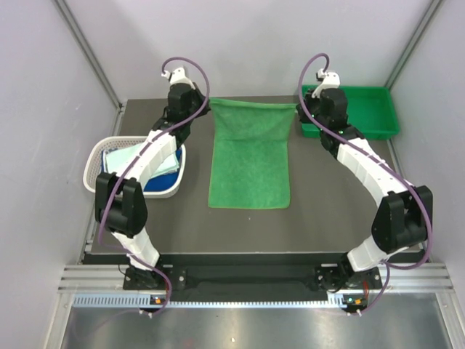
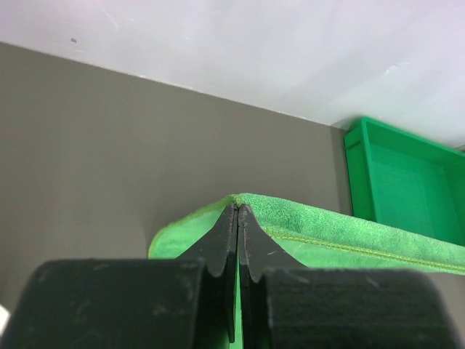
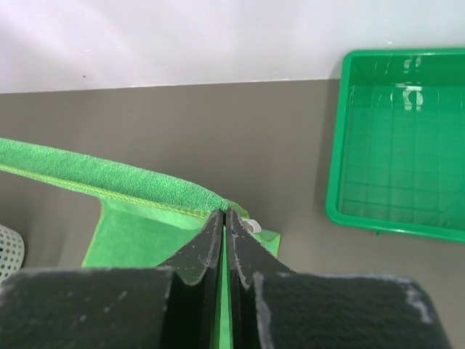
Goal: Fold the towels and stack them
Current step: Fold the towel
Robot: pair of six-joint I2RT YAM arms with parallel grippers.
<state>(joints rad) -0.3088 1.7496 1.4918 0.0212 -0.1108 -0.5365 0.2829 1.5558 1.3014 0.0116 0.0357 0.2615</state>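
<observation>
A bright green towel [image 1: 250,156] hangs stretched between my two grippers, its far edge lifted, its near part lying on the dark table. My left gripper [image 1: 205,107] is shut on the towel's far left corner [image 2: 238,201]. My right gripper [image 1: 299,109] is shut on the far right corner [image 3: 225,209]. The top hem runs taut between them in both wrist views. Other towels, pale mint-white [image 1: 123,156] and royal blue [image 1: 161,185], lie in the white lattice basket [image 1: 98,161] under my left arm. The orange and patterned towels are hidden.
A rigid green plastic tray [image 1: 374,110] stands at the back right, also in the right wrist view [image 3: 399,142] and the left wrist view [image 2: 403,182]. White walls enclose the table on the back and sides.
</observation>
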